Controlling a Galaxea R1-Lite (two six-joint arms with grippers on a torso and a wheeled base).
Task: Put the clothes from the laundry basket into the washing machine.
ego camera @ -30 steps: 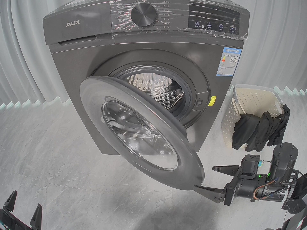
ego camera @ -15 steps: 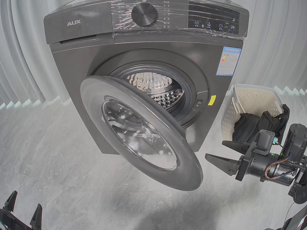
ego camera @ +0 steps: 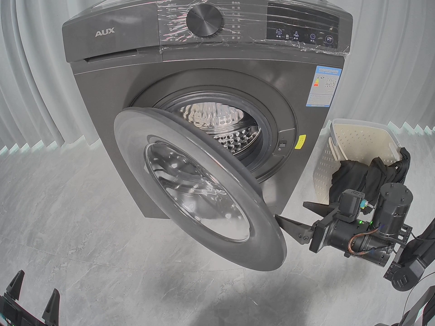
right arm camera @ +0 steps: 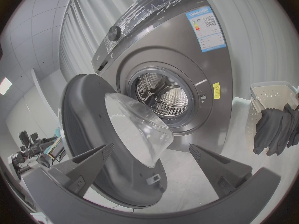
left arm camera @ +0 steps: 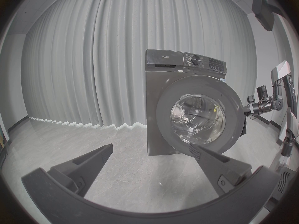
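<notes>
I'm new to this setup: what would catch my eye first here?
The grey washing machine dominates the middle, its round door only partly open. To its right, dark clothes hang over the rim of a cream laundry basket, with the open right tool low between door and basket.

Washing machine (ego camera: pixel 108 96) bears blue label (ego camera: pixel 323 87), yellow sticker (ego camera: pixel 300 142).

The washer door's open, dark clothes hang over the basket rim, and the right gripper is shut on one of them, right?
Not quite. The head view shows the right gripper open and empty, near the door, apart from the clothes. The door is open and the clothes do hang over the basket rim.
</notes>
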